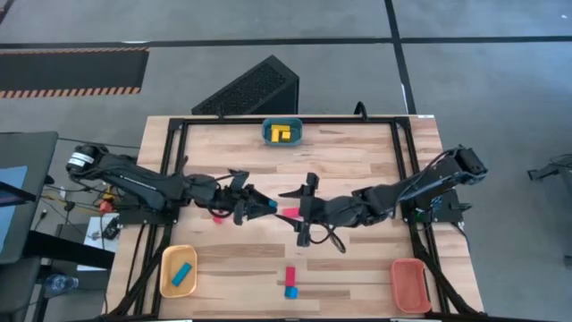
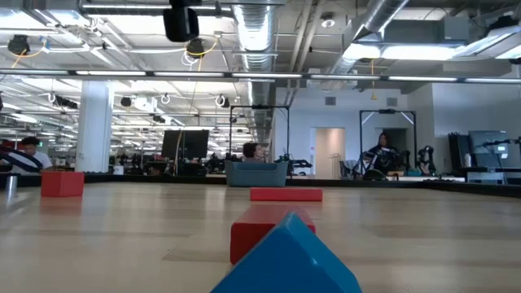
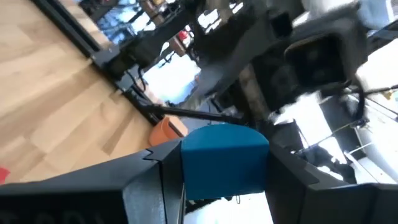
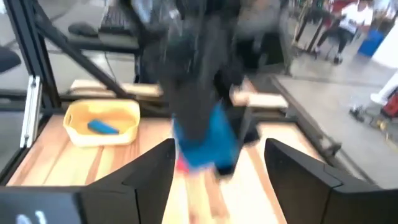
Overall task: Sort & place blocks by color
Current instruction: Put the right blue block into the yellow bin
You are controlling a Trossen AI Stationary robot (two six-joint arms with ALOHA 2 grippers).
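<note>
From overhead I see my left gripper (image 1: 259,204) near the middle of the table, clamped on a blue block (image 3: 224,162) that sits squeezed between its two dark fingers (image 3: 143,190) in the left wrist view. My right gripper (image 1: 304,213) faces it from the 3 o'clock side, just beside it, with its fingers (image 4: 149,171) spread wide and nothing between them; in the right wrist view the left gripper and its blue block (image 4: 205,143) appear blurred straight ahead. A red block (image 1: 290,212) lies on the wood between the two grippers, and another red block (image 1: 217,216) shows under the left arm. Toward 6 o'clock on the table, a red block (image 1: 290,275) lies touching a second blue block (image 1: 291,292); the low view has these two close to the lens. The yellow tray (image 1: 178,270) at about 8 o'clock holds a blue bar (image 1: 182,273). The teal tray (image 1: 282,132) at 12 o'clock holds yellow blocks (image 1: 281,133). The orange-red tray (image 1: 410,284) sits at about 4 o'clock.
</note>
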